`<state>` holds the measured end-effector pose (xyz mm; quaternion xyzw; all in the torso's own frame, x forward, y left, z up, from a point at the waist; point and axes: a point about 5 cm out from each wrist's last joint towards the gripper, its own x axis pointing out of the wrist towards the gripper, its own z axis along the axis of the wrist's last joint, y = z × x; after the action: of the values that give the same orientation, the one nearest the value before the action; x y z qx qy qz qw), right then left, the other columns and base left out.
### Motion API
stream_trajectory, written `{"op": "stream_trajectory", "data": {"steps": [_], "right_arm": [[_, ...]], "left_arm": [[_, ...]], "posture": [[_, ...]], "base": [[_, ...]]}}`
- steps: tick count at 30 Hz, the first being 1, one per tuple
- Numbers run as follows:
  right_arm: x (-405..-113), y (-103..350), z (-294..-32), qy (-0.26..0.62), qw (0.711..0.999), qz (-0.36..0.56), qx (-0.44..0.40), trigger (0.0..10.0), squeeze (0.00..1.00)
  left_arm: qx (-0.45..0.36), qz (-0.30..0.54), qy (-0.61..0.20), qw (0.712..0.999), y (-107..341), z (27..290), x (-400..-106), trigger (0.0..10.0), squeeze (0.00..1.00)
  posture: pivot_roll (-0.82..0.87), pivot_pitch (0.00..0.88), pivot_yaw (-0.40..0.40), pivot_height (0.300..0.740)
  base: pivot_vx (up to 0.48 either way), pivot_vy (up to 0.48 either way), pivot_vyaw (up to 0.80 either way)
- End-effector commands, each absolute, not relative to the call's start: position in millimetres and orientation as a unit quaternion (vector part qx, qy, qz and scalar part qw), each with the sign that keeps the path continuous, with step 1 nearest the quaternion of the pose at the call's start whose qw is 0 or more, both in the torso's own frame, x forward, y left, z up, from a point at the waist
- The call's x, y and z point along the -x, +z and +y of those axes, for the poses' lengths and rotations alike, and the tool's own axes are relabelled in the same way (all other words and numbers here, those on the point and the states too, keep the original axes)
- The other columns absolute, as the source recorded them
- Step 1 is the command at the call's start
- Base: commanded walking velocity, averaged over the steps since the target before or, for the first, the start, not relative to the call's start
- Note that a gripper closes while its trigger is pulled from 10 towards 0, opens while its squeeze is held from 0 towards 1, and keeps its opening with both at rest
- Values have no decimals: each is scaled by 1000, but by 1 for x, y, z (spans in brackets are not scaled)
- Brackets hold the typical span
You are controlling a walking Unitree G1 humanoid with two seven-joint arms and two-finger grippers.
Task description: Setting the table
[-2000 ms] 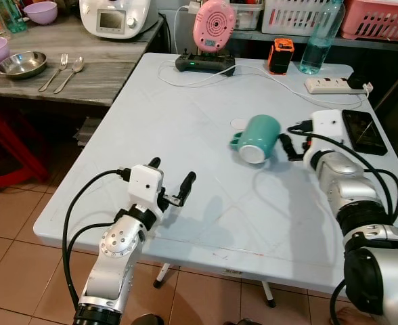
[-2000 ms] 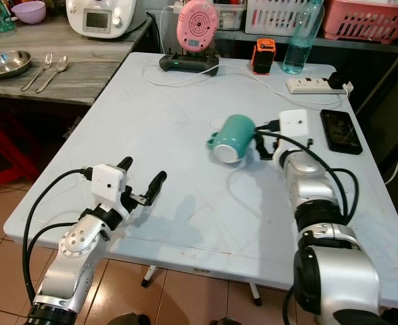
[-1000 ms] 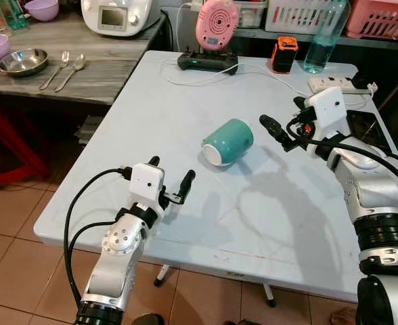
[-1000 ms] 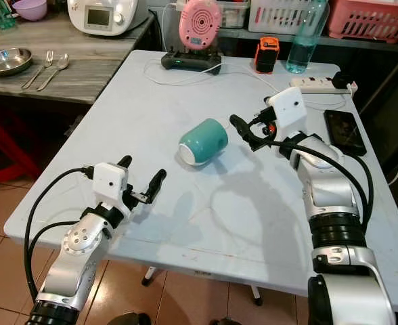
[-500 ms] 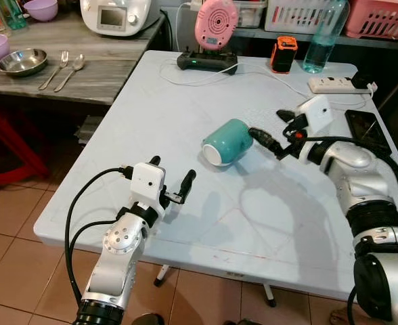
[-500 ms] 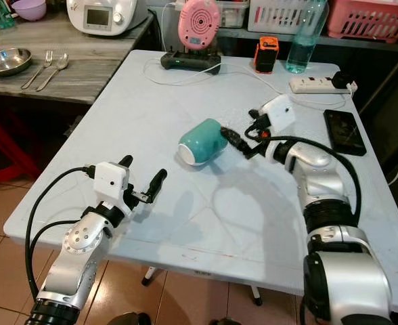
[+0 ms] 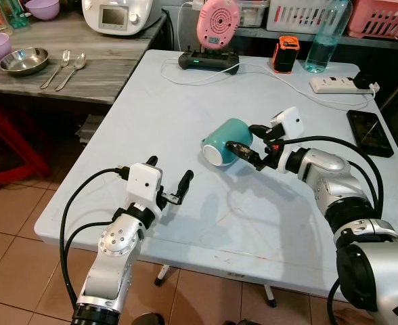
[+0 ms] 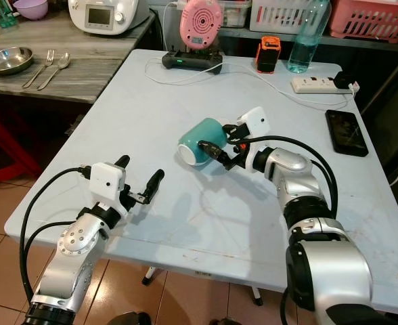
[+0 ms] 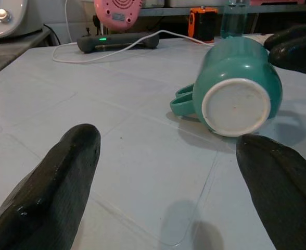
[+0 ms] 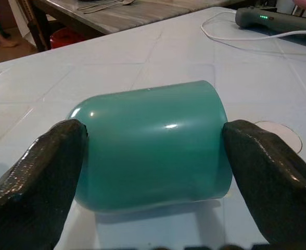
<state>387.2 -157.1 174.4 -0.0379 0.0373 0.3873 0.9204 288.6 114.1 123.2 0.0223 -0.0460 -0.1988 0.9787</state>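
Note:
A teal mug [image 7: 223, 139] lies on its side on the white table [image 7: 185, 95], its white base [image 9: 236, 107] turned toward my left gripper and its handle [image 9: 180, 102] sticking out sideways. My right gripper [image 7: 251, 140] is open and straddles the mug, one black finger [image 10: 36, 172] beside its base end and the other [image 10: 270, 174] beside its rim end. They stand close to it or just touching; I cannot tell which. My left gripper [image 7: 168, 171] hovers open over the table's near left part, well short of the mug, holding nothing.
At the far edge stand a pink device [image 7: 217, 24] on a black base, an orange item [image 7: 285, 53], a water bottle [image 7: 324, 40] and a power strip [image 7: 338, 84]. A phone [image 7: 368, 132] lies at the right. The side counter holds a metal bowl [image 7: 23, 61], a fork and a spoon [image 7: 63, 68].
My right gripper has moved left until its fingers flank the mug. The mug and my left arm have stayed put over the last second.

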Motion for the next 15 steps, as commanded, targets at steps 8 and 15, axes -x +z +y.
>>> {"op": "stream_trajectory", "data": {"steps": [8, 15], "right_arm": [[-388, 184, -135, 440, 897, 22, 24, 10000, 0], [-383, 183, -130, 449, 893, 6, 28, 10000, 0]], "left_arm": [[-26, -41, -199, 979, 124, 117, -284, 10000, 0], [-16, -46, -192, 980, 126, 118, -285, 10000, 0]], "posture": [[22, 143, -16, 740], [15, 141, -20, 740]], "base": [[0, 0, 0], [0, 0, 0]]}}
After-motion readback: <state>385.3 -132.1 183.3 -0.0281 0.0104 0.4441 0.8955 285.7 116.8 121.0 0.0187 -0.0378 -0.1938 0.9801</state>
